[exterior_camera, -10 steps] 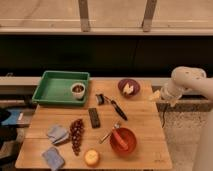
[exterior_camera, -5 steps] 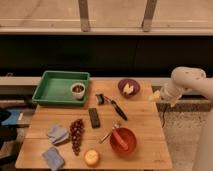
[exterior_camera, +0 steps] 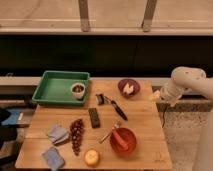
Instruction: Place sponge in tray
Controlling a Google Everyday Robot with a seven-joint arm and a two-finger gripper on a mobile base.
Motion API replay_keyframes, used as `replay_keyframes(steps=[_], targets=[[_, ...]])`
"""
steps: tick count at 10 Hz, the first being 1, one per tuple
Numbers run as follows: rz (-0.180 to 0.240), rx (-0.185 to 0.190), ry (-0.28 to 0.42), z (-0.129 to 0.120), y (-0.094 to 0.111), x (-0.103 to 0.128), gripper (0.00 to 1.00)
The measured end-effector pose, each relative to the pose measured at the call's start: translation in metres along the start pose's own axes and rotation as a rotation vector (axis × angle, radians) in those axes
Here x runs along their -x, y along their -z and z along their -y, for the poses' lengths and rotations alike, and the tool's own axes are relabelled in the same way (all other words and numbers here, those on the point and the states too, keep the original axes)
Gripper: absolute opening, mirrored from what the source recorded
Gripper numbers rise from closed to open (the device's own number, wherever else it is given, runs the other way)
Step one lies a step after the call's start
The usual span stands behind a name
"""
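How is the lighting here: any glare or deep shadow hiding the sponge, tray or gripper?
Camera view: washed-out bright band along the top, dark band behind the table; the tabletop is evenly lit with soft shadows, so the sponge at front left, the tray at back left and the gripper by the right edge all show.

You have the gripper (exterior_camera: 156, 95) out at the right edge of the table (exterior_camera: 145, 125), fingers spread, near the purple bowl (exterior_camera: 129, 88) and well apart from the sponge (exterior_camera: 52, 158), which lies at the front left corner. Close to the sponge you can see a blue-grey cloth (exterior_camera: 57, 133), a bunch of grapes (exterior_camera: 76, 135) and an orange (exterior_camera: 91, 157), with a red bowl (exterior_camera: 123, 141) further right. The green tray (exterior_camera: 54, 88) sits at the back left of the table, with a small cup (exterior_camera: 78, 90) standing in its right end.
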Motion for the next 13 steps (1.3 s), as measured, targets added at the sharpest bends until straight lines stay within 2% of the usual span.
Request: replay_keyframes(steps=[10, 12, 13], targets=[[0.002, -0.009, 0.014, 0.000, 0.001, 0.003, 0.80], [-0.011, -0.016, 0.076, -0.019, -0.004, 0.008, 0.80], [-0.015, -0.013, 0.115, -0.037, -0.006, 0.011, 0.80]])
